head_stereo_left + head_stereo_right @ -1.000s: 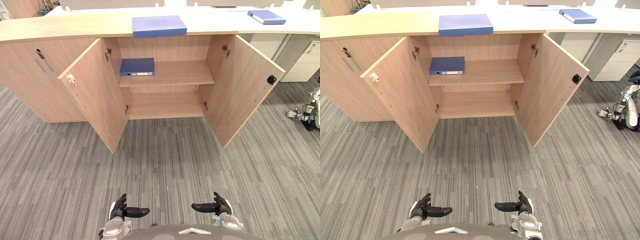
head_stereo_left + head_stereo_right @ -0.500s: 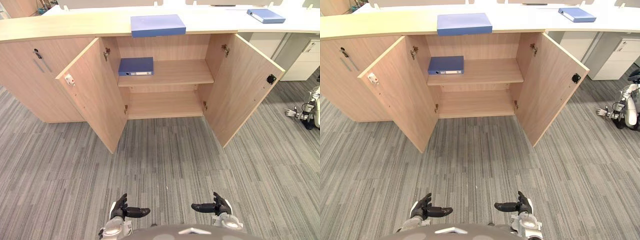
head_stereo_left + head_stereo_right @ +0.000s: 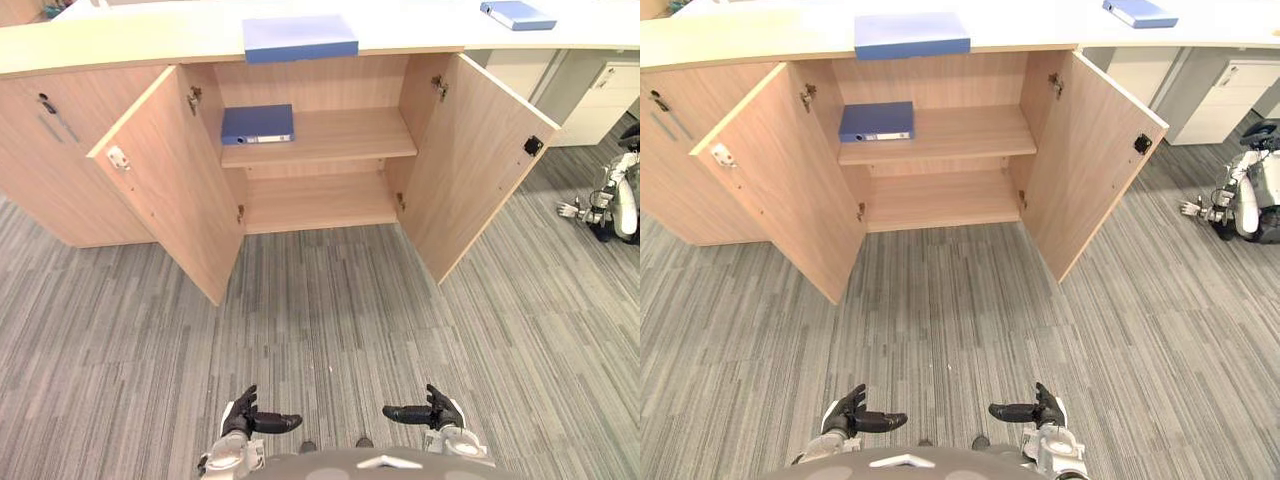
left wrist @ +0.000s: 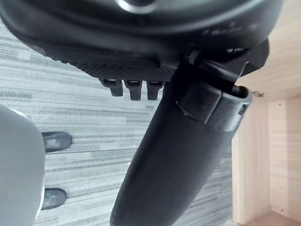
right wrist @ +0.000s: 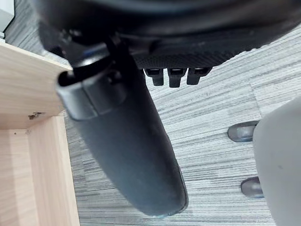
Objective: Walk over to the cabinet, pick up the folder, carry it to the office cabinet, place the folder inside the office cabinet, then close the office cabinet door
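Camera moves closer; cabinet (image 3: 60, 170) unmoved, both doors (image 3: 470, 170) swung wide. Blue folder (image 3: 258, 124) at upper shelf (image 3: 350, 135)'s left end. Left hand (image 3: 243, 417), right hand (image 3: 437, 410) fingers relaxed, empty.

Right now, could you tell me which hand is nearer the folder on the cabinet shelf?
Left. The left hand is roughly in line with the folder, well short of it; the right hand is equally far back but off to the right.

Nothing legible anywhere. The blue folder (image 3: 257, 124) on the open cabinet's (image 3: 452, 160) upper shelf (image 3: 345, 135), at about 11 o'clock, has a white spine label (image 3: 272, 138); its print is too small to read.
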`<state>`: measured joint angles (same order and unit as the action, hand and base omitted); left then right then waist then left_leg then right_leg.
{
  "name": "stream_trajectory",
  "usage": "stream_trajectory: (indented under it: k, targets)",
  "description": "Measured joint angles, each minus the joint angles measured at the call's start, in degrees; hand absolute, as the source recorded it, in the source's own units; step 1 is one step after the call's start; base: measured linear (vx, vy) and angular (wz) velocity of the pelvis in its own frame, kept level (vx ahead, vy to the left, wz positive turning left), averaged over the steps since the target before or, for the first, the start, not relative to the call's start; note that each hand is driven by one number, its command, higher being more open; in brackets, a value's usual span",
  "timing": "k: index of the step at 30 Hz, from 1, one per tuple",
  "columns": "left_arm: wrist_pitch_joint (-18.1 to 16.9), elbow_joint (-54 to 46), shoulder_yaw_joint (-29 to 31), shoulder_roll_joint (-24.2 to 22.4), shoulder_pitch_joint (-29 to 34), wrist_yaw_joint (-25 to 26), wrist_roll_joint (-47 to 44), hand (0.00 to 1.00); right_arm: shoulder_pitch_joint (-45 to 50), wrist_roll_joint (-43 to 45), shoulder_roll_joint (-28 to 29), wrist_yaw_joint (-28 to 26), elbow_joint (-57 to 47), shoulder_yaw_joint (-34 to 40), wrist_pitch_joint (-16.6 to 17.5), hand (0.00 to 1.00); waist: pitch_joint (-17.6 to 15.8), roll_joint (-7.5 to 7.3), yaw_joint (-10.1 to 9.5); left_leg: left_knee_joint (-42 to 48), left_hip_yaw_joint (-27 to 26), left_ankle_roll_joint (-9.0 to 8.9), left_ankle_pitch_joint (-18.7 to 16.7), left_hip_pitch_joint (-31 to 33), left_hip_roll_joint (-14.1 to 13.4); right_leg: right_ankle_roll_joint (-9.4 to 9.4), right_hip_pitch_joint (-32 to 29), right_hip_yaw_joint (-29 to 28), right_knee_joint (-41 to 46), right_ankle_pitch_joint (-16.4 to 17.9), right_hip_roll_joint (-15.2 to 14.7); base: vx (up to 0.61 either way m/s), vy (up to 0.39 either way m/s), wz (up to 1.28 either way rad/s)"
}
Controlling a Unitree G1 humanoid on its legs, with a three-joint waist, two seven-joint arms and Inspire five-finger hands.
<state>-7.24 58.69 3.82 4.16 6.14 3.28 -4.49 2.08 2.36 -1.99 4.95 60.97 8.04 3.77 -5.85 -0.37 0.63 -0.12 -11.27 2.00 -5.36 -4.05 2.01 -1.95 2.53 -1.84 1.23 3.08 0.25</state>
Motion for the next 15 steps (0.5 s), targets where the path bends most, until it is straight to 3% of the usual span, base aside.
stream_trajectory:
  k: [4, 6, 8, 9, 12, 15]
  targets:
    - [0.25, -0.03, -0.06, -0.16, -0.36, 0.0, -0.03, 1.0, -0.11, 0.07, -0.1, -0.16, -0.32, 2.19, -0.12, 1.0, -0.75, 0.57, -0.13, 7.86, -0.84, 0.55, -6.01, 1.61, -0.08, -1.61, -2.8, -0.33, 10.08, 6.19, -0.79, 0.1, 0.052, -0.17]
    - [0.3, 0.04, -0.2, -0.2, -0.59, 0.04, -0.06, 1.0, -0.33, 0.2, -0.15, -0.62, -0.76, 2.19, -0.13, 1.0, -1.24, 0.75, -0.14, 10.05, -0.96, 0.69, -7.84, 0.91, 0.23, -3.81, -8.89, 1.19, 25.31, 9.33, -1.69, 0.16, 0.111, -0.02]
    - [0.34, 0.0, -0.28, -0.09, -1.06, -0.02, -0.18, 1.0, -0.72, 0.51, -0.09, -0.68, -2.01, 2.22, -0.11, 1.0, -2.58, 0.49, -0.08, 10.22, -0.53, 1.08, -8.08, -0.99, 0.82, -3.26, -14.29, 3.11, 38.46, 9.74, -3.16, 0.23, 0.11, 0.19]
    - [0.41, 0.02, -0.15, -0.04, -1.15, 0.15, -0.62, 1.0, -0.82, 0.64, -0.1, -0.68, -2.33, 2.18, -0.1, 1.0, -2.93, 0.27, -0.01, 10.23, 0.05, 2.23, -9.14, -2.15, 0.84, -1.87, -16.6, 5.03, 43.48, 11.5, -4.25, 0.24, 0.074, 0.25]
    - [0.69, 0.04, -0.07, -0.08, -1.6, 0.24, -0.75, 1.0, -0.92, 0.67, -0.09, -0.89, -2.64, 2.04, -0.08, 1.0, -3.29, 0.03, -0.03, 9.46, 1.44, 2.31, -10.73, -4.63, 0.28, -1.69, -19.49, 7.43, 45.0, 14.46, -4.78, 0.22, 0.008, 0.2]
    - [1.16, 0.1, -0.09, -0.26, -1.71, 0.19, -0.74, 1.0, -1.61, 1.97, -0.62, -1.18, -2.95, 2.04, 0.11, 1.0, -3.94, 1.13, 0.68, 7.2, 3.06, 1.3, -11.89, -7.17, -2.71, -0.97, -23.15, 9.84, 36.28, 14.38, -2.2, 0.37, -0.108, 0.31]
